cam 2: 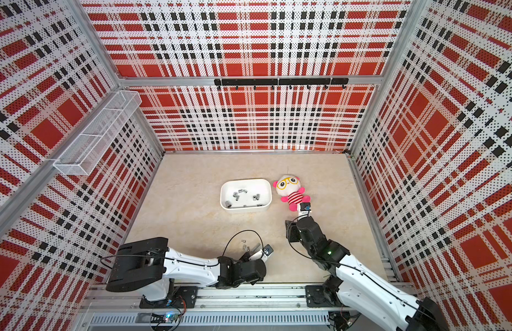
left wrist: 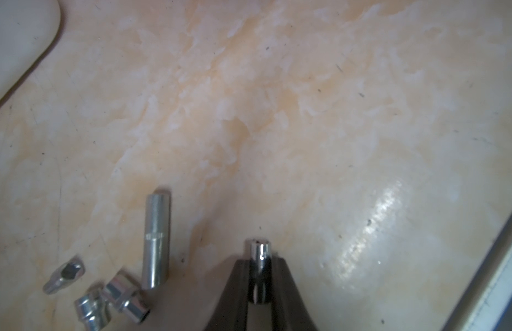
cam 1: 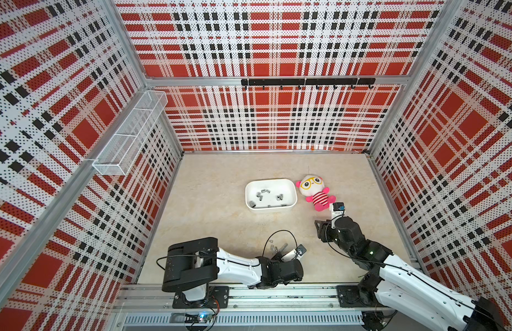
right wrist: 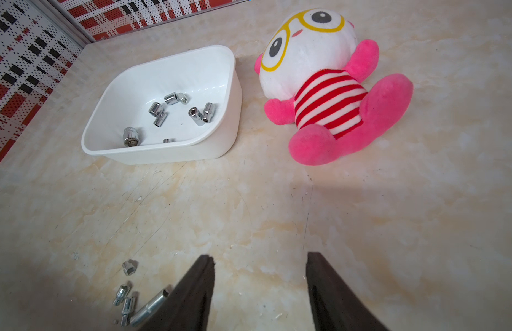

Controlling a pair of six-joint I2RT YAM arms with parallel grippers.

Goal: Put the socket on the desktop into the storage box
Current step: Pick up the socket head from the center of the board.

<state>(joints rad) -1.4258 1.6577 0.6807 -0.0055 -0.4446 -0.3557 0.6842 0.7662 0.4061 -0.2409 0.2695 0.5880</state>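
Between the fingers of the left gripper [left wrist: 259, 275]: one short chrome socket [left wrist: 260, 252], pinched at its waist with the jaws drawn narrow on it. Its long axis runs in line with the fingers and its end projects past the tips. Whether it is clear of the desktop [left wrist: 306, 114] cannot be told. Just beside that gripper, on the side away from the right arm: one long socket [left wrist: 157, 240] lying roughly parallel to the fingers, and three short sockets [left wrist: 125, 301] in a loose cluster. Ahead of the left gripper, well apart, away from the arm bases: white box [cam 1: 272, 209], holding several stored sockets [right wrist: 171, 99]. Judged requirement: a lift, then a forward carry over the box's near wall. The left arm already has the part, so the carry falls to it. Right gripper [right wrist: 260, 258]: fingers spread wide, empty, roughly as near the box, with the box ahead to one side and the doll [right wrist: 320, 86] ahead to the other. Markings: a knurled band on the long socket; no brand, size stamp or other writing legible on any item.
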